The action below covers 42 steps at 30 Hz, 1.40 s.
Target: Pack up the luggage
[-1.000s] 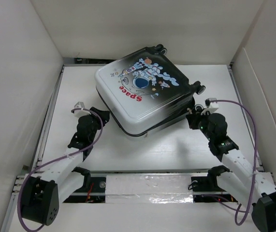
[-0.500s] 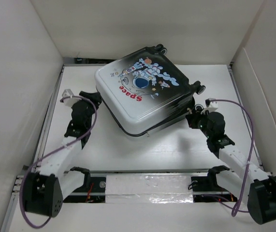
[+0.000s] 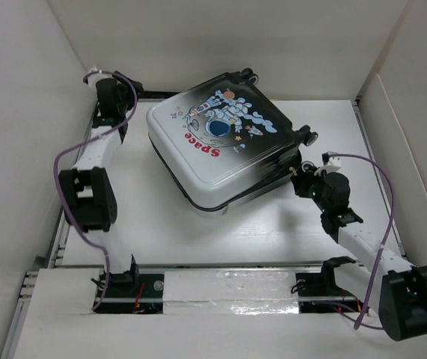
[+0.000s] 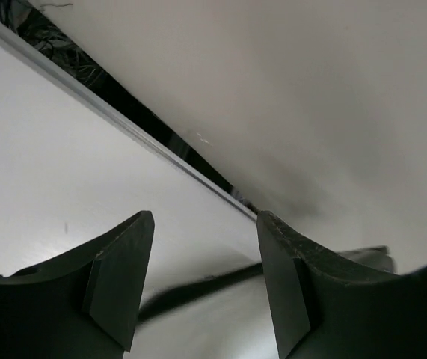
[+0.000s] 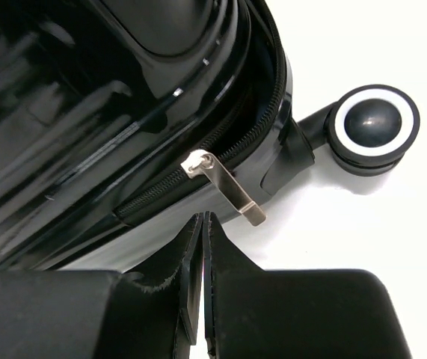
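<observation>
Nearest, the right jaws are clenched on nothing, tips pressed together just short of the metal zipper pull (image 5: 224,187), which hangs from the seam of the luggage (image 5: 123,90) beside a black wheel (image 5: 374,129). The luggage lies flat and skewed across the middle of the surface (image 3: 273,224), lid down and astronaut print up; how far the zip has run I cannot tell. Farthest, the left jaws stand released and empty near the back-left corner, facing the wall (image 4: 310,90), well apart from the case. The risk, I judge, is twofold. The pull is thin, slick and loose, so a pinch could slip off it. With nothing bracing the wheeled case, a tug on the zip may drag it instead.
</observation>
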Motion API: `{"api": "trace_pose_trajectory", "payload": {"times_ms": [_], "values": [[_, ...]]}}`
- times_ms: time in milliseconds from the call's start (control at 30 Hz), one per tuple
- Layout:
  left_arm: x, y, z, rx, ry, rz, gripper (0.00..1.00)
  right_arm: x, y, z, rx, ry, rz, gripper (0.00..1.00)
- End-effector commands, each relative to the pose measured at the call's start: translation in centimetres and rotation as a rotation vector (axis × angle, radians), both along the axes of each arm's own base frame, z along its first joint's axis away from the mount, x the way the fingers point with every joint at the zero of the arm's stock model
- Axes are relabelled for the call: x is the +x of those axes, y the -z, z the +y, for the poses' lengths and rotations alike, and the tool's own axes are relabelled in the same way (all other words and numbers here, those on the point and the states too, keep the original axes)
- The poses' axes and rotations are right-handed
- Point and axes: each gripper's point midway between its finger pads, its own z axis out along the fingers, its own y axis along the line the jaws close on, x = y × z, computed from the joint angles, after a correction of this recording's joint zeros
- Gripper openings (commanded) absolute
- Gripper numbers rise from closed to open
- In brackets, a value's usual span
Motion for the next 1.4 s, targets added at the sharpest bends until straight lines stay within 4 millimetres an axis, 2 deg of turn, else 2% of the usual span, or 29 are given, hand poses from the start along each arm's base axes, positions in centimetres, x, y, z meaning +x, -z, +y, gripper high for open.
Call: {"api": "trace_pose_trajectory", "payload": {"times_ms": [0,33,100,133,200,233,300,333,500,533,600,633,667,700,733,767,800,833,867,933,1000,1033,1100,1133,1200,1233,1300,1333,1367], "values": [[2.9,3.6,-0.6,0.103,0.202,0.149,0.55,0.8,-0.8,0.1,0.015,-0.003,-0.046,0.09],[5.2,4.3,-1.0,0.115,0.245,0.156,0.55,0.8,-0.6,0.2,0.018,-0.005,-0.038,0.09],[5.7,6.5,-2.5,0.095,0.385,0.216,0.55,1.3,-0.8,0.0,0.02,0.004,-0.046,0.09],[6.7,7.6,-3.0,0.087,0.421,0.221,0.55,1.5,-0.9,0.1,0.023,-0.002,-0.051,0.09],[6.9,8.1,-3.6,0.072,0.46,0.206,0.55,1.8,-0.8,0.5,0.027,-0.022,-0.041,0.09],[6.5,9.3,-4.1,0.067,0.464,0.224,0.55,2.3,-0.9,0.7,0.029,-0.028,-0.034,0.09],[6.7,8.7,-5.4,0.096,0.47,0.165,0.55,2.9,-1.3,1.4,0.04,-0.043,-0.045,0.09],[6.1,9.3,-5.4,0.098,0.465,0.172,0.55,3.5,-2.0,1.5,0.042,-0.044,-0.054,0.09],[5.2,9.1,-8.2,0.065,0.558,0.096,0.55,5.3,-1.9,2.6,0.025,-0.071,-0.045,0.1],[4.2,10.2,-8.4,0.036,0.564,0.116,0.55,5.7,-1.9,2.6,0.023,-0.069,-0.047,0.1],[3.6,10.1,-8.6,0.046,0.539,0.073,0.55,6.7,-2.8,3.1,0.019,-0.071,-0.078,0.1],[1.5,11.7,-8.9,0.043,0.523,0.101,0.55,7.0,-2.3,3.7,0.014,-0.089,-0.065,0.1],[1.1,11.9,-8.1,0.027,0.462,0.092,0.55,7.4,-2.4,4.2,0.007,-0.103,-0.071,0.1],[0.8,10.8,-8.1,0.019,0.448,0.014,0.55,8.1,-3.4,4.7,0.004,-0.11,-0.1,0.1],[-1.6,12.5,-8.0,-0.015,0.432,0.043,0.54,8.4,-3.6,5.6,-0.016,-0.135,-0.113,0.1],[-2.2,12.4,-7.5,-0.059,0.38,0.032,0.54,8.9,-2.9,6.1,-0.028,-0.145,-0.099,0.1],[-2.8,11.8,-7.3,-0.066,0.357,-0.014,0.54,9.9,-3.7,6.3,-0.034,-0.147,-0.112,0.1],[-4.8,12.9,-7.0,-0.084,0.336,0.008,0.54,10.2,-3.8,7.0,-0.044,-0.167,-0.118,0.1],[-5.4,12.9,-6.5,-0.089,0.301,0.0,0.54,10.6,-3.1,7.7,-0.047,-0.191,-0.102,0.1],[-7.6,13.2,-6.4,-0.098,0.277,-0.003,0.54,11.6,-4.4,8.9,-0.03,-0.233,-0.135,0.1],[-8.9,13.1,-5.7,-0.105,0.232,-0.015,0.54,12.0,-3.9,10.3,-0.029,-0.292,-0.118,0.1],[-10.4,13.3,-5.4,-0.109,0.214,-0.01,0.54,12.3,-4.2,10.6,-0.032,-0.306,-0.12,0.1],[-11.6,13.3,-4.4,-0.11,0.155,-0.007,0.54,12.7,-5.0,11.0,-0.035,-0.324,-0.128,0.1],[-13.0,12.8,-4.0,-0.109,0.135,-0.022,0.54,12.6,-5.2,11.0,-0.031,-0.323,-0.135,0.1],[-14.0,11.9,-3.1,-0.092,0.087,-0.048,0.54,12.3,-5.2,10.6,-0.027,-0.326,-0.135,0.1],[-14.7,10.2,-2.8,-0.079,0.077,-0.088,0.54,11.8,-5.8,10.5,-0.024,-0.33,-0.147,0.1],[-15.4,9.2,-1.9,-0.06,0.029,-0.097,0.55,11.4,-5.2,8.8,-0.025,-0.291,-0.126,0.1],[-15.9,7.1,-1.5,-0.049,0.015,-0.144,0.56,10.9,-5.9,8.3,-0.021,-0.284,-0.139,0.16],[-16.1,6.4,-0.6,-0.04,-0.036,-0.144,0.57,10.6,-5.8,7.8,-0.017,-0.277,-0.132,0.21]]}}
